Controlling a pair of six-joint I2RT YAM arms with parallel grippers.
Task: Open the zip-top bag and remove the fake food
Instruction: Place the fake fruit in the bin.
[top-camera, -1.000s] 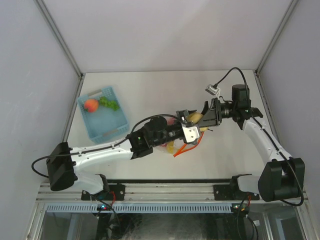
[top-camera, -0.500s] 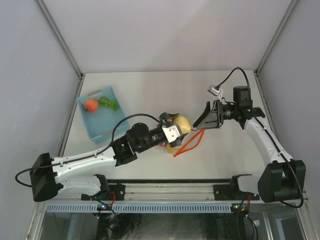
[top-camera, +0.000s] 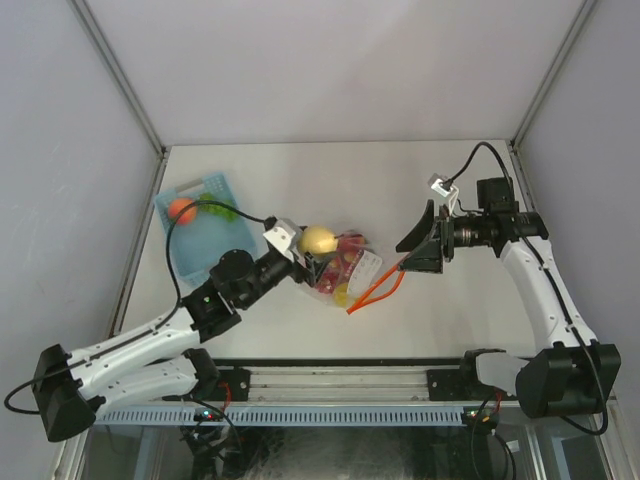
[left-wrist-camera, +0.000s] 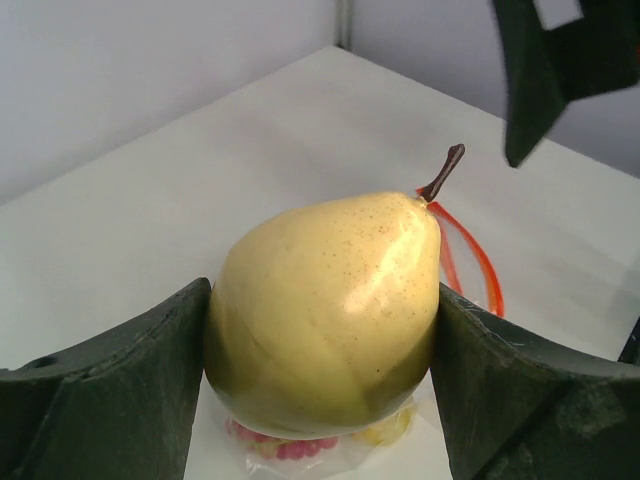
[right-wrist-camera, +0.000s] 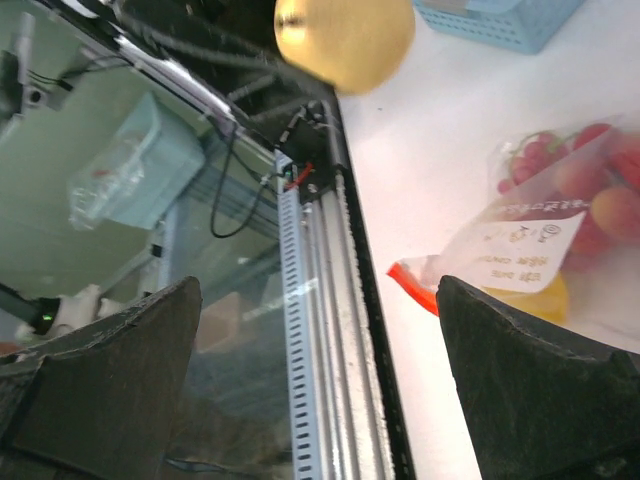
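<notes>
While over the zip-top bag (top-camera: 350, 272), left claw (top-camera: 306, 248) tight around yellow pear (left-wrist-camera: 325, 310), right claw (top-camera: 413, 240) spread, empty.

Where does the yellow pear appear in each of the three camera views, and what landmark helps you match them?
Top external: the yellow pear is just left of centre, at the zip-top bag's upper-left corner.
Left wrist: it fills the centre.
Right wrist: it is at the top edge, just right of centre.
Shared landmark: the bag's red-orange zip strip.
</notes>
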